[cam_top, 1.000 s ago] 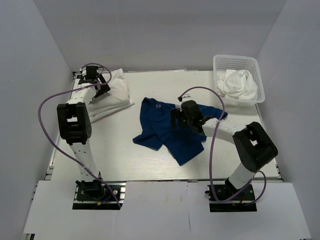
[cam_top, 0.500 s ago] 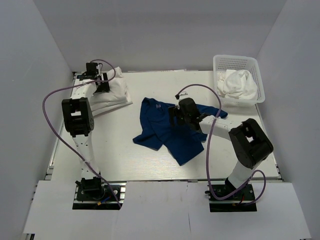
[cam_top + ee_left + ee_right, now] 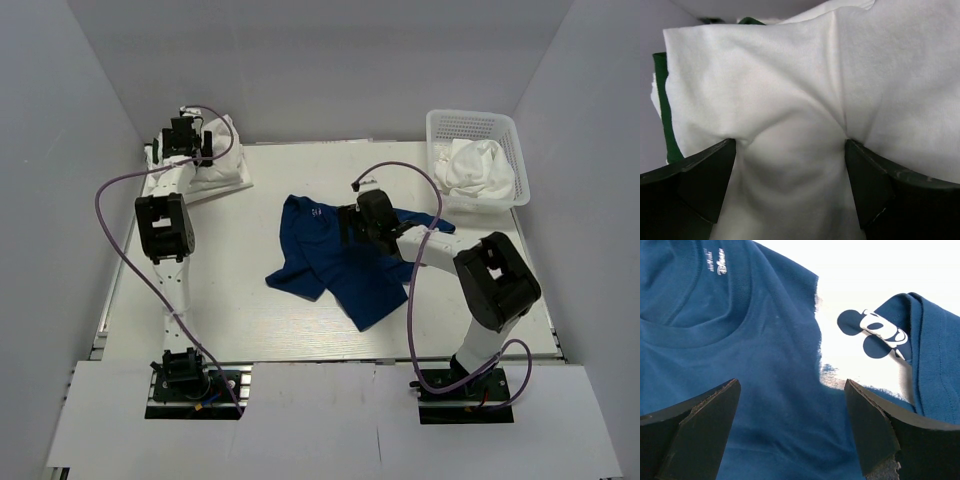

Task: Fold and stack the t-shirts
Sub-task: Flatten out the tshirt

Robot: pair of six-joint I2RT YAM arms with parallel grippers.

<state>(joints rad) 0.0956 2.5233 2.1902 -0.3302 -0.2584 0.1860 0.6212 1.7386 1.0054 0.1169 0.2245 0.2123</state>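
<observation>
Both grippers are spread wide, the left gripper (image 3: 790,146) pressed into the white t-shirt (image 3: 222,166) at the far-left corner, the right gripper (image 3: 791,390) over the body of the crumpled central blue t-shirt (image 3: 335,275); treat this cloth as light and limp, and pinch it at the shoulders.

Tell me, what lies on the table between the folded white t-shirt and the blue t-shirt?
Nothing. In the top external view, the table between the folded white t-shirt and the blue t-shirt is bare.
</observation>
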